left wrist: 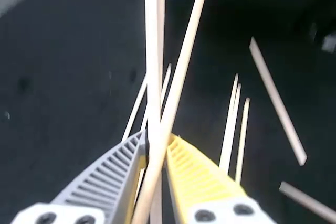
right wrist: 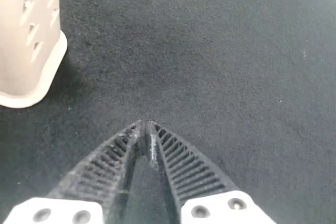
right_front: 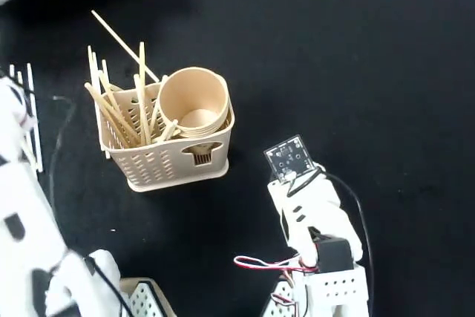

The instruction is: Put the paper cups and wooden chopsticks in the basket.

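Left claw [left wrist: 157, 137] clamped on two chopsticks [left wrist: 153, 51], other sticks [right_front: 119, 113] and stacked cups [right_front: 194, 94] already in the basket [right_front: 171, 165] on the counter [right_front: 356, 72]; right claw [right wrist: 144, 127] closed, empty; best to carry the pair upright over the stick side, release low.

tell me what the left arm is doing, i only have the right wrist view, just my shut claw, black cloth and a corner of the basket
Observer: The left claw is shut on some chopsticks, which stick out past its tip.
Operator: are the cups in yet
Observer: Yes. In the high view the paper cups sit nested inside the basket, at the end nearer the right arm.
Operator: and the other end
Observer: A bunch of other chopsticks stands there, several leaning out over the rim.
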### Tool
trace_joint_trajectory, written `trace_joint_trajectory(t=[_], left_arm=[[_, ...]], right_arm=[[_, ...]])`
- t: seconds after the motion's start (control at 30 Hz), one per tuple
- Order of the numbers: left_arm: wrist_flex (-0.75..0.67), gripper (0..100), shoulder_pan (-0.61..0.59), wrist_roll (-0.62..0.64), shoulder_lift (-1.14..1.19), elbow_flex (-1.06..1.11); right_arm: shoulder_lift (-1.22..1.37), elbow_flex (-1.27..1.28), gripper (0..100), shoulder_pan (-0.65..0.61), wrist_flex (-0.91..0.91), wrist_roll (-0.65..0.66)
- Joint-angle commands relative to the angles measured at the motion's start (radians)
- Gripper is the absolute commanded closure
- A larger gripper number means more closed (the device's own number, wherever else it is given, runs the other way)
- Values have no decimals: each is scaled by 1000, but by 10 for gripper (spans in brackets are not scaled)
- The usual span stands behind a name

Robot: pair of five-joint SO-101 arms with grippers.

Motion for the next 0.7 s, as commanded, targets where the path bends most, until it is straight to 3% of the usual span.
trace_joint_trajectory(t=[0.0, 0.27, 0.47, 0.67], left_arm=[[-150, 971, 12, 100, -236, 157], [-278, 971, 208, 282, -430, 283], [-416, 972, 420, 290, -453, 282], [-542, 971, 501, 315, -451, 367]], right_arm=[[-81, -4, 986, 9, 2, -2], [-81, -4, 986, 9, 2, -2], [-81, -4, 986, 9, 2, -2], [-81, -4, 986, 9, 2, -2]])
